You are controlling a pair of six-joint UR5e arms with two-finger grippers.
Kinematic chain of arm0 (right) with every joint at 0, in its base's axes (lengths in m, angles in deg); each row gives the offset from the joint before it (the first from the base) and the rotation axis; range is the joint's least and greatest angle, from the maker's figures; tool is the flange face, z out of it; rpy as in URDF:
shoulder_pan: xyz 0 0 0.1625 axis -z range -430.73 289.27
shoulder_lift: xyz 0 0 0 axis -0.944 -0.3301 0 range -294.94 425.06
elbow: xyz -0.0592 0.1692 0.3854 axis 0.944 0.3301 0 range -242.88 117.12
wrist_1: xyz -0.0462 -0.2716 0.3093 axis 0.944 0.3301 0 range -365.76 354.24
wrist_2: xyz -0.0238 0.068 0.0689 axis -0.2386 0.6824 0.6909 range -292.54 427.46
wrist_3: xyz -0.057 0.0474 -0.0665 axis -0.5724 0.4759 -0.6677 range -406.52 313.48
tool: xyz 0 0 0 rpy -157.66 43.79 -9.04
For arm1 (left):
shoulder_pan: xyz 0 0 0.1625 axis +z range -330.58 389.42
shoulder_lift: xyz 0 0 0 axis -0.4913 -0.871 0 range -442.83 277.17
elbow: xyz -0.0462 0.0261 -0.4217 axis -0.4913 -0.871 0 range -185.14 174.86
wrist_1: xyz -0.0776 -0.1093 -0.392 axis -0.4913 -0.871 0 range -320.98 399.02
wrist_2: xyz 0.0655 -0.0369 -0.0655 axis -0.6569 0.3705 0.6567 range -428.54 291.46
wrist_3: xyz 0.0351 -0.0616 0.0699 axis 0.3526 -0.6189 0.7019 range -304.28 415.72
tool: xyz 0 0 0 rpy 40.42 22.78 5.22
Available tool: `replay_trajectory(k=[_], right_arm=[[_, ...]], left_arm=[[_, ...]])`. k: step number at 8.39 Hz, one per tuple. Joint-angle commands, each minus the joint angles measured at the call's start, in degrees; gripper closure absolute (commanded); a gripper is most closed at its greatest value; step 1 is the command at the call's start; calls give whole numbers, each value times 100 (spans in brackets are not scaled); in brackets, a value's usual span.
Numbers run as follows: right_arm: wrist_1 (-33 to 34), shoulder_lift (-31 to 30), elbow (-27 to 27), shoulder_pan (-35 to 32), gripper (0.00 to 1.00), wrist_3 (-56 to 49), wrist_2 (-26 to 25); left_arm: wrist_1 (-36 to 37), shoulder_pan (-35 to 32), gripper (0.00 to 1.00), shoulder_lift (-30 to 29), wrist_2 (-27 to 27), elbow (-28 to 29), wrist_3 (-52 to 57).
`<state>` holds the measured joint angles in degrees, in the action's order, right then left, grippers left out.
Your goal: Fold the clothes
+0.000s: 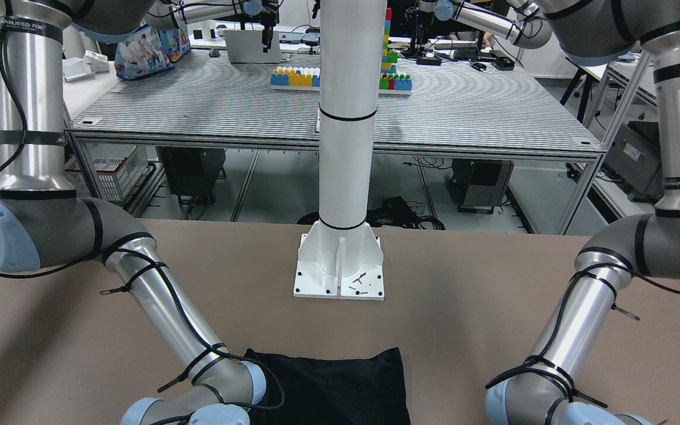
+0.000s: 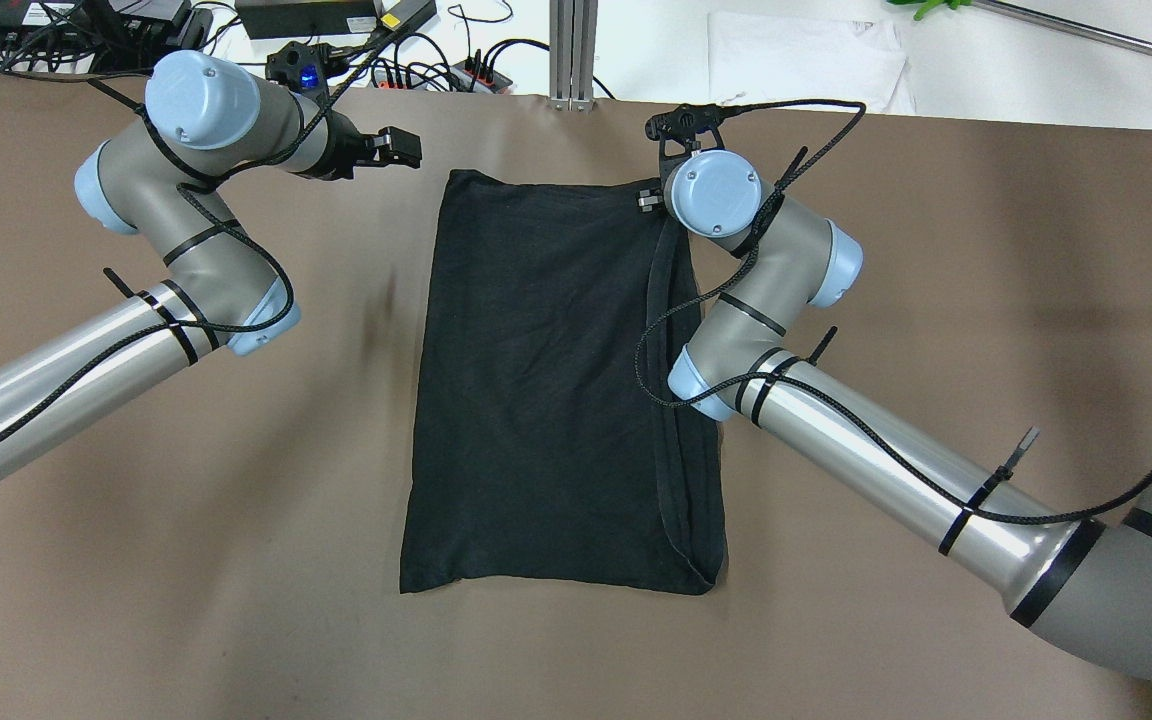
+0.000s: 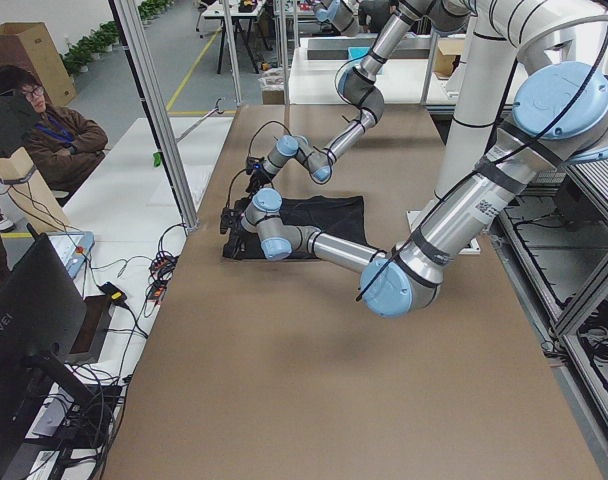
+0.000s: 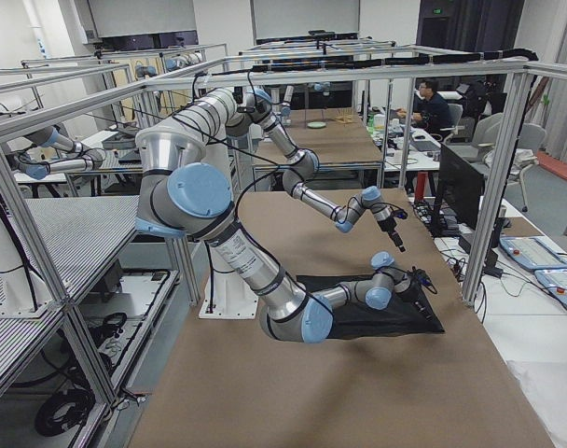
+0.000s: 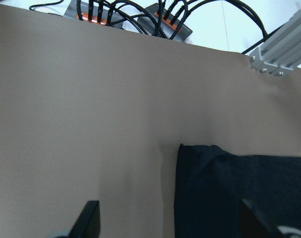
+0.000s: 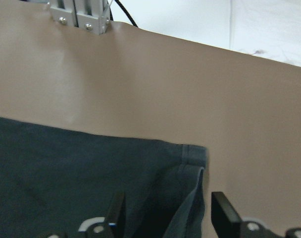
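The clothes (image 2: 546, 390) are one black garment lying flat as a tall rectangle in the middle of the brown table, with a folded strip along its right edge (image 2: 681, 450). My left gripper (image 5: 173, 223) is open and hovers just off the garment's far left corner (image 5: 185, 148), with its fingers (image 5: 91, 218) spread wide. My right gripper (image 6: 168, 213) is also open, with its fingers straddling the hemmed far right corner (image 6: 192, 153). Neither gripper holds anything. The overhead view shows the left gripper (image 2: 401, 150) beside that corner, while the right one sits mostly under its wrist (image 2: 711, 195).
The white post base (image 1: 340, 265) stands behind the garment on the robot's side. Cables and power strips (image 2: 336, 20) and an aluminium profile (image 2: 571, 50) line the far table edge. A white sheet (image 2: 806, 60) lies beyond it. A person (image 3: 34, 130) sits off the table's end.
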<state>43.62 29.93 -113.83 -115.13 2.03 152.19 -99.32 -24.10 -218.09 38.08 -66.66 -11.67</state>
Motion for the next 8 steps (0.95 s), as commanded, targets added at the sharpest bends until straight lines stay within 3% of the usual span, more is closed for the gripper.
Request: replay_trajectory(k=[1, 2, 3, 4, 6, 8], right_arm=[[421, -187, -555, 325, 7, 486, -17], [475, -196, -547, 387, 9, 506, -52], [493, -248, -547, 379, 17, 506, -70], [493, -301, -539, 379, 30, 506, -87], [502, -319, -538, 336, 66, 410, -96], [502, -319, -538, 318, 86, 392, -96]], left_arm=[[0, 0, 0, -1, 9, 0, 6], [-9, 0, 0, -1, 9, 0, 6], [-9, 9, 0, -1, 9, -9, -2], [-9, 18, 0, -9, 9, -9, -46], [-9, 26, 0, -1, 9, -9, -55], [-9, 26, 0, -1, 9, 0, -55]])
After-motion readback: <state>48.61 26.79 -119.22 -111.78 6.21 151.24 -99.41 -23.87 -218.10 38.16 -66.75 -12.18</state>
